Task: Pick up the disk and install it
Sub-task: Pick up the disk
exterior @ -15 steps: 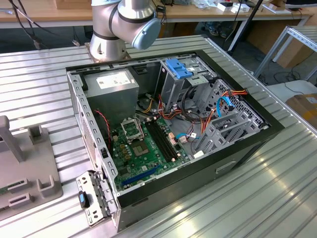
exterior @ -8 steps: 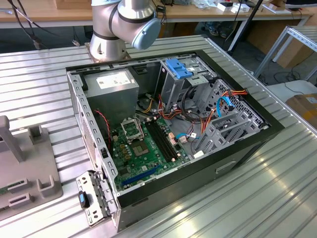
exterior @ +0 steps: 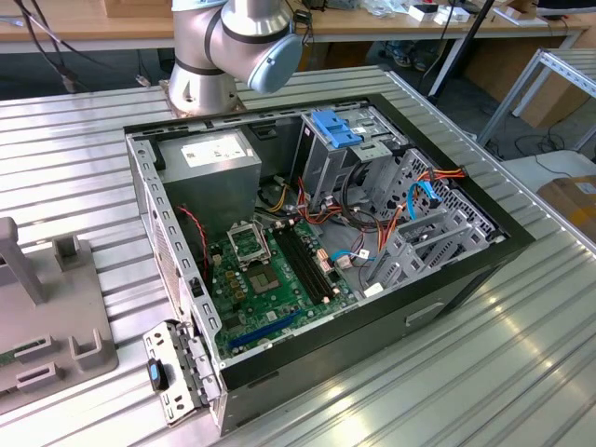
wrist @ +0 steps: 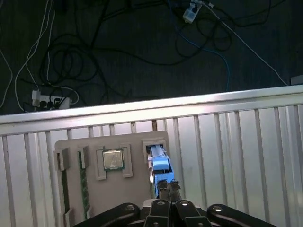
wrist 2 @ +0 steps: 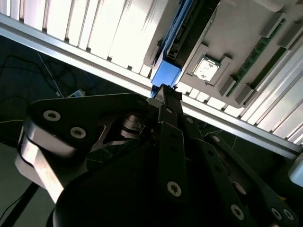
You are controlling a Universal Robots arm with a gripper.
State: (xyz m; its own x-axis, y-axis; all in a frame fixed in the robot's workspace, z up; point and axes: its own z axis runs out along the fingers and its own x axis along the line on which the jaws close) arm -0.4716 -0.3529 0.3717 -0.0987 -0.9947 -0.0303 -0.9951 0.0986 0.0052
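The flat grey-metal disk (wrist: 160, 163) (wrist 2: 166, 73), ringed by its bright blue plastic carrier frame, stands on edge in a slot of a pale beige plastic holder tray (wrist: 137, 198) (wrist 2: 236, 38), with the blue end showing in both wrist views. The black hand (wrist: 168, 185) (wrist 2: 165, 92) meets that blue end with its fingers drawn close together on it, and the disk sits in its slot. In the neighbouring pocket of the tray lies a square silver processor chip (wrist: 112, 159) (wrist 2: 206, 69), and beyond it two long green memory sticks (wrist: 84, 184) (wrist 2: 255, 56) rest in narrow grooves. The tray lies on a ribbed aluminium counter (wrist: 227, 156) (wrist 2: 94, 28) (exterior: 484, 372), near its edge; past that edge a dark floor carries tangled black cables (wrist: 71, 61) and a white power strip (wrist: 49, 100). In the middle of the exterior view an open black computer case (exterior: 466, 270) lies on the same counter, holding a green motherboard (exterior: 270, 279), a grey power-supply box (exterior: 209, 154) and a blue plastic bracket (exterior: 335, 126) atop a metal cage; the silver robot arm's base (exterior: 223, 47) stands at the upper centre of the frame
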